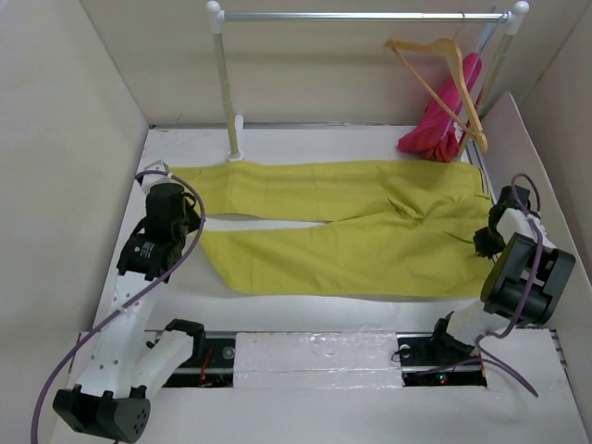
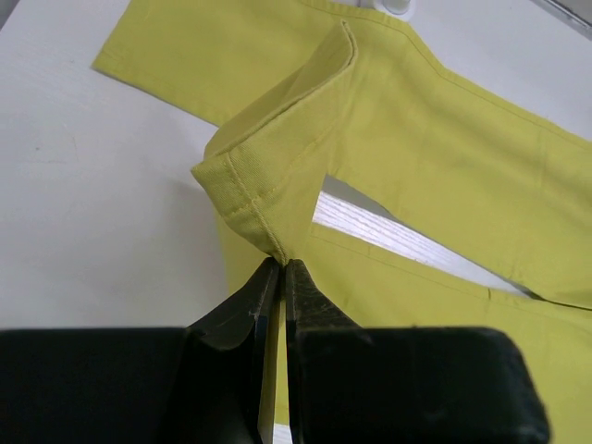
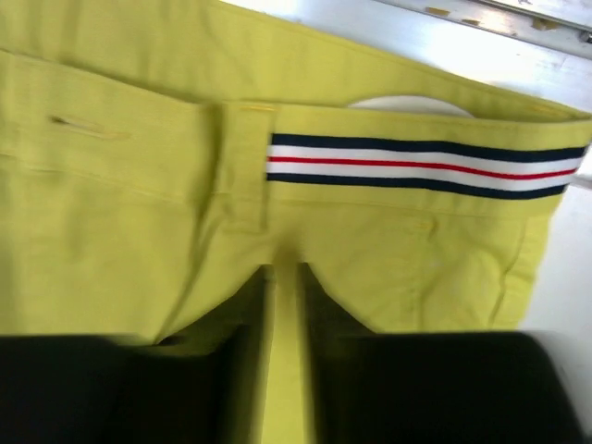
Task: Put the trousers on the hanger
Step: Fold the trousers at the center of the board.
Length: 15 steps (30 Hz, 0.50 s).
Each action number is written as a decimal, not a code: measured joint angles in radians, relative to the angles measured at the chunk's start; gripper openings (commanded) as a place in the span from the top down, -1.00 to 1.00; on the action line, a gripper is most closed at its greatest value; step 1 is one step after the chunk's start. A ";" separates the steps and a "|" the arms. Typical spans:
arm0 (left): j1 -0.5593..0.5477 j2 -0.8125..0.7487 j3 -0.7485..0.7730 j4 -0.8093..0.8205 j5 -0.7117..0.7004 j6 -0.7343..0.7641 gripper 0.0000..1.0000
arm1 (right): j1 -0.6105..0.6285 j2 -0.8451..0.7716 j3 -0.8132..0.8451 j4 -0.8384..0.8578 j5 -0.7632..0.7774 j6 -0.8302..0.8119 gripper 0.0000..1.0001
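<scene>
The left hand [image 2: 280, 268] is pressed shut on a leg hem of the trousers [image 2: 444, 157], a fold of it raised. The right hand [image 3: 283, 282] opens over cloth below the striped waistband [image 3: 425, 166]. The trousers lie spread across the table [image 1: 305, 310], waist to the right. The hanger [image 1: 467, 92] hangs on the rail [image 1: 370, 16] at back right, by a pink garment [image 1: 435, 134].

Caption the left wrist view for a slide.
Left pincer shut on a folded cuff corner of the yellow-green trousers lying on the white table.
</scene>
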 measured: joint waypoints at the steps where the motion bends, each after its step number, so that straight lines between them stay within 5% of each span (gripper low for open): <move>1: 0.000 -0.001 0.011 -0.006 0.002 0.000 1.00 | 0.000 -0.009 0.002 0.019 -0.014 -0.015 0.15; 4: 0.000 -0.007 0.034 -0.016 0.013 0.000 1.00 | -0.002 -0.055 0.009 0.024 -0.026 -0.042 -0.28; 11: -0.002 -0.031 0.037 -0.037 0.063 0.000 1.00 | -0.202 -0.311 -0.101 -0.013 -0.008 -0.032 -0.41; 15: -0.021 -0.035 0.038 -0.043 0.076 0.000 1.00 | -0.312 -0.279 -0.158 -0.043 -0.008 -0.016 -0.38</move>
